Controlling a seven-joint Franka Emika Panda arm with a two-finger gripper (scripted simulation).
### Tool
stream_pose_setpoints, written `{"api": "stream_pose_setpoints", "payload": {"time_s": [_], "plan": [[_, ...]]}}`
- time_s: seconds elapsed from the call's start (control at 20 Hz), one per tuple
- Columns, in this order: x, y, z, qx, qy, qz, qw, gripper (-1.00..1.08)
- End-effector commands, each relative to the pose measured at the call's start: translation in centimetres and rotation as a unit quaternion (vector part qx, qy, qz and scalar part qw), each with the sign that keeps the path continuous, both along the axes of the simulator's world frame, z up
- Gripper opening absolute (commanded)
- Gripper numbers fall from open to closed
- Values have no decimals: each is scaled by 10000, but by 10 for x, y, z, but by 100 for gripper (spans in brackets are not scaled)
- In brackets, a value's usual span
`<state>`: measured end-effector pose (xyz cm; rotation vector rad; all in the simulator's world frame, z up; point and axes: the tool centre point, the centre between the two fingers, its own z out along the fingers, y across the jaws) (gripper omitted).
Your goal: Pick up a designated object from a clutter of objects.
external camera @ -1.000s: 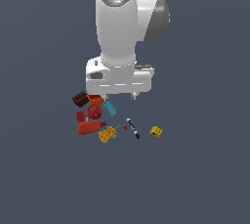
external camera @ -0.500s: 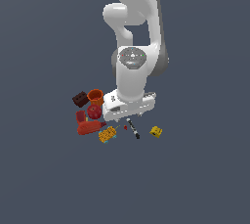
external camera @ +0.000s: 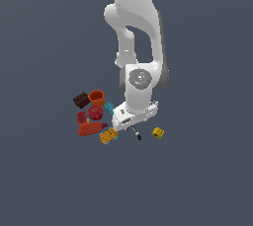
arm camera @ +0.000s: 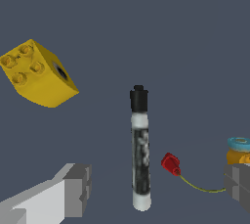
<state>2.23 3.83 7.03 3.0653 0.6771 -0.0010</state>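
The designated object, a thin marker [arm camera: 140,149] with a black cap and a white and black body, lies flat on the dark floor. In the wrist view it sits between my gripper [arm camera: 157,189] fingers, nearer to one grey pad [arm camera: 77,190] than to the other. The jaws stand wide open with nothing held. In the exterior view my gripper [external camera: 132,128] hangs low right over the marker [external camera: 136,133], at the right edge of the clutter of objects [external camera: 95,114]. The hand hides only the upper end of the marker there.
A yellow studded block [arm camera: 39,74] [external camera: 157,132] lies just beyond the marker. A tiny red bead [arm camera: 170,164] with a thin string rests beside it. The pile holds a brown brick [external camera: 81,99], orange cup [external camera: 97,96], red apple [external camera: 95,113], cyan piece [external camera: 109,106], red bottle [external camera: 90,129] and orange block [external camera: 108,135].
The arm has swung down and the hand has dropped from above the clutter to just over the marker. The objects have not moved.
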Motion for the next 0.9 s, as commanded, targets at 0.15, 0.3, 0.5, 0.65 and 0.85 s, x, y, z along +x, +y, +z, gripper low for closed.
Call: {"api": "stream_pose_setpoints", "payload": {"time_s": [0.15,0.3,0.5,0.65,0.85], "plan": [[-2,4,-11,13,-1,105,9999,100],[-2,3,-11,10,6,87,10000,100],[-2,3,-20,11,5,90,10000,100],[-3,3,-34,11,3,96,10000,100],[-3,3,-52,12,1,102,9999,100]]}}
